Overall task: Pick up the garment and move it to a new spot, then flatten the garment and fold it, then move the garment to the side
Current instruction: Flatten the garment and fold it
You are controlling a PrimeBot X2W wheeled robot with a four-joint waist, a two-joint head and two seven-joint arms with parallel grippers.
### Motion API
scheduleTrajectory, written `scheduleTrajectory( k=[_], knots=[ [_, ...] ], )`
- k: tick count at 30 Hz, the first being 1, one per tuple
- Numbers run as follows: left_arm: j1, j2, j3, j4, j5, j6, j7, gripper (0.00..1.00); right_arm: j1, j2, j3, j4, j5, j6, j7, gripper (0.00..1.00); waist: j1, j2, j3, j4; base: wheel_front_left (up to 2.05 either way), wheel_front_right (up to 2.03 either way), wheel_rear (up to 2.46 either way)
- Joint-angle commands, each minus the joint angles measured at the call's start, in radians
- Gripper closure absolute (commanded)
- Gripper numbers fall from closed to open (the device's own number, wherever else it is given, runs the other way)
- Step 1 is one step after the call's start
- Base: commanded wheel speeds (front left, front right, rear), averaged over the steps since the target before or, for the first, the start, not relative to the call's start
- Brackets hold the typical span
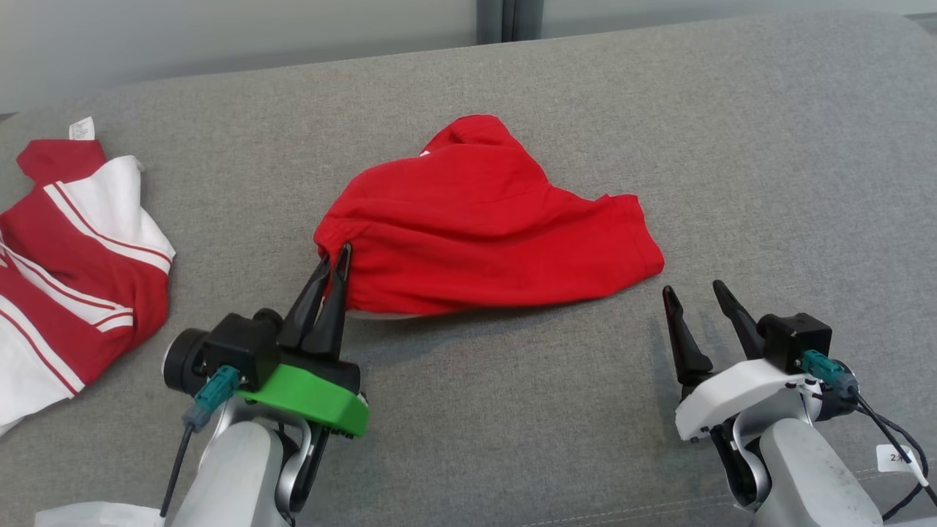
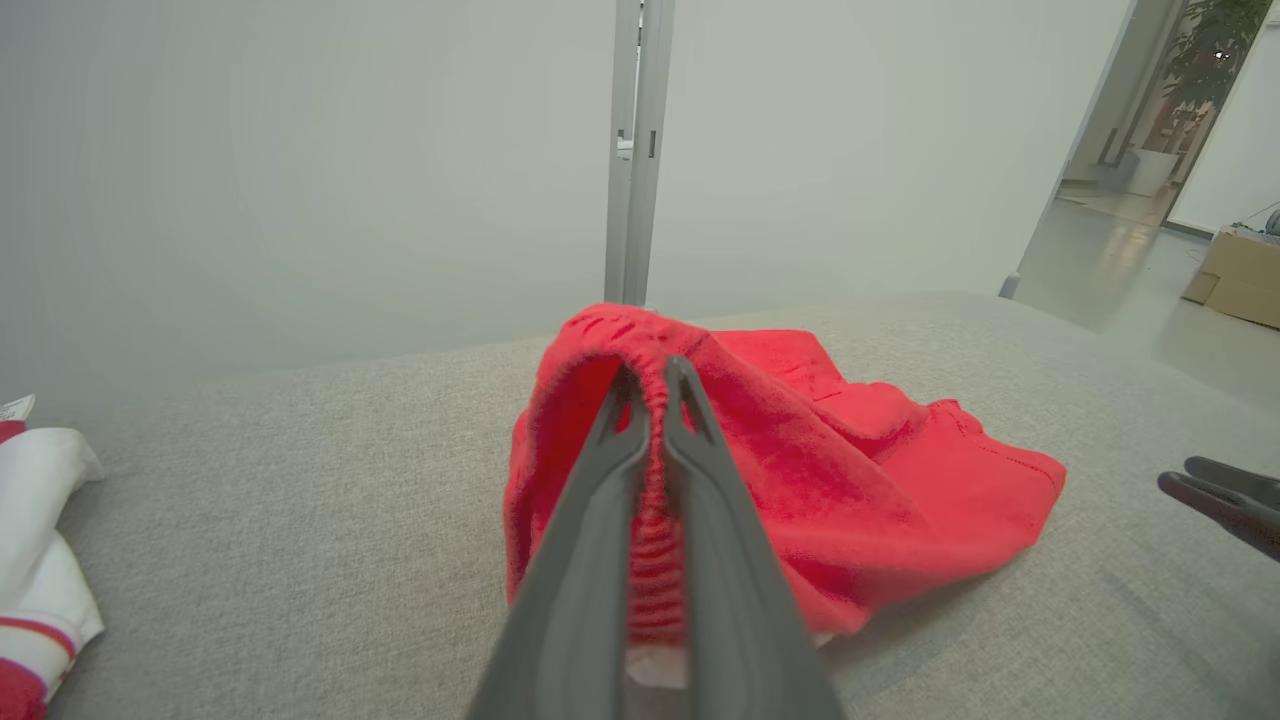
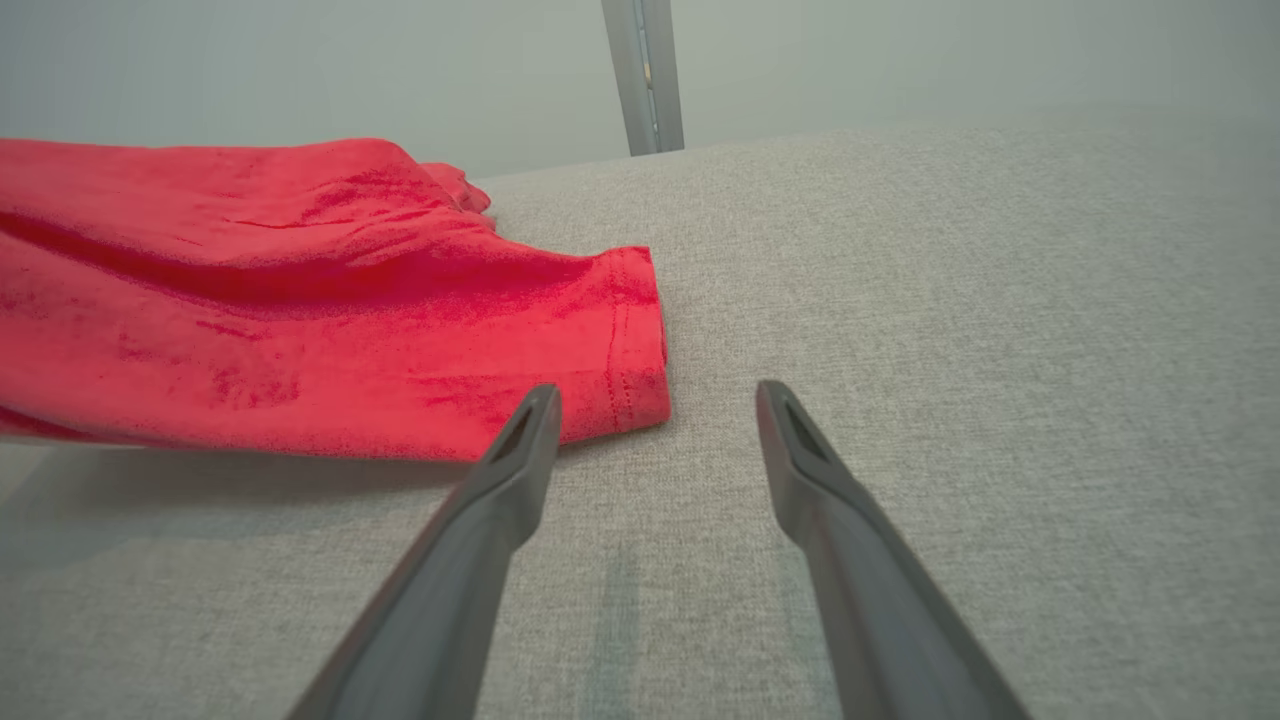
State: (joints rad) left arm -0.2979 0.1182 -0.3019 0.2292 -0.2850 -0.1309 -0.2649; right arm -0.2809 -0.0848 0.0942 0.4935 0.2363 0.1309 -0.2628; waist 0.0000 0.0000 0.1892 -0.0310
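Garment [image 1: 483,219] plain red, white label [image 1: 82,128] (unreadable)

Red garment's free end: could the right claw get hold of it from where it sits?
Probably yes: the right gripper is open and the red garment lies just beside it, nothing between.

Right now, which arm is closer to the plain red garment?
Left. The left gripper has its jaws shut on the left edge of the plain red garment; the right gripper sits open just off its right corner.
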Motion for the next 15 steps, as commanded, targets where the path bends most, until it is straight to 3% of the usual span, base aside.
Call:
scheduleTrajectory(
  k=[1,15],
  knots=[
    [0.018,0.007,-0.002,0.036,-0.007,0.001,0.001,1.0,-0.002,-0.002,0.005,0.002,0.007,0.0,-0.003,0.0,0.0,0.0,-0.019,0.017,0.0,0.0,0.0],
    [-0.176,0.019,0.146,0.394,0.05,0.016,0.0,1.0,-0.058,-0.025,0.052,-0.008,0.02,0.0,-0.003,0.0,0.0,0.0,0.079,-0.14,0.0,0.0,0.0]
  ],
)
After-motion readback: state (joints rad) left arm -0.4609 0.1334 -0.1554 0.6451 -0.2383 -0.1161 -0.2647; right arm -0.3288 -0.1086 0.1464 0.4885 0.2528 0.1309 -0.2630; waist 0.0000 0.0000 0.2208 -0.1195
